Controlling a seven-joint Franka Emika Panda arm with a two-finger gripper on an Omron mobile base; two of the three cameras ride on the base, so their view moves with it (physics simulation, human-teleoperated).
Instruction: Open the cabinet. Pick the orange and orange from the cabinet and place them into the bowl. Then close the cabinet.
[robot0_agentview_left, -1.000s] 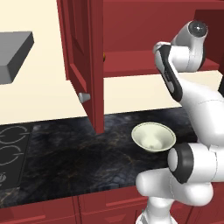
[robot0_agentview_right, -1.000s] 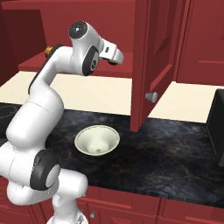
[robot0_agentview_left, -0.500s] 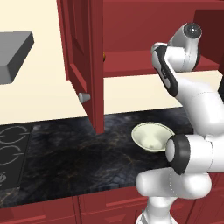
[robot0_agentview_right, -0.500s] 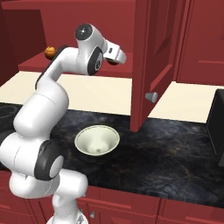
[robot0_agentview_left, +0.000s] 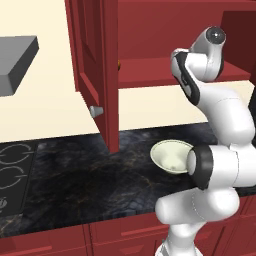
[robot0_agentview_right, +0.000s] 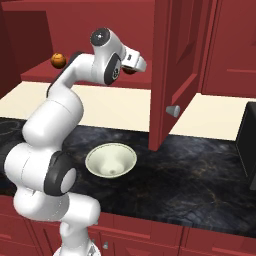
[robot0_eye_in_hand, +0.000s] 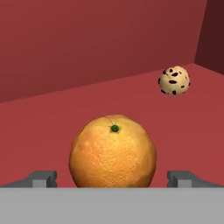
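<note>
From your left base view, the cabinet (robot0_agentview_left: 95, 60) door stands open above the dark counter (robot0_agentview_left: 75, 175), bowl (robot0_agentview_left: 170, 155) near the arm. From the right, another orange (robot0_agentview_right: 58, 60) sits far left on the shelf. Hand view: gripper (robot0_eye_in_hand: 112, 178) spread wide around an orange (robot0_eye_in_hand: 113, 151), probably not touching; speckled ball (robot0_eye_in_hand: 174, 80) beyond.

cabinet (robot0_agentview_right: 180, 60): dark red, raised-panel door swung open, round grey knob at the door's lower corner.
first orange (robot0_eye_in_hand: 113, 151): round, green stem dot on top, resting on the cabinet shelf.
second orange (robot0_agentview_right: 58, 60): near the shelf's far left end, well apart.
bowl (robot0_agentview_right: 111, 161): cream-white, upright, empty, on the dark counter below the shelf.
</note>
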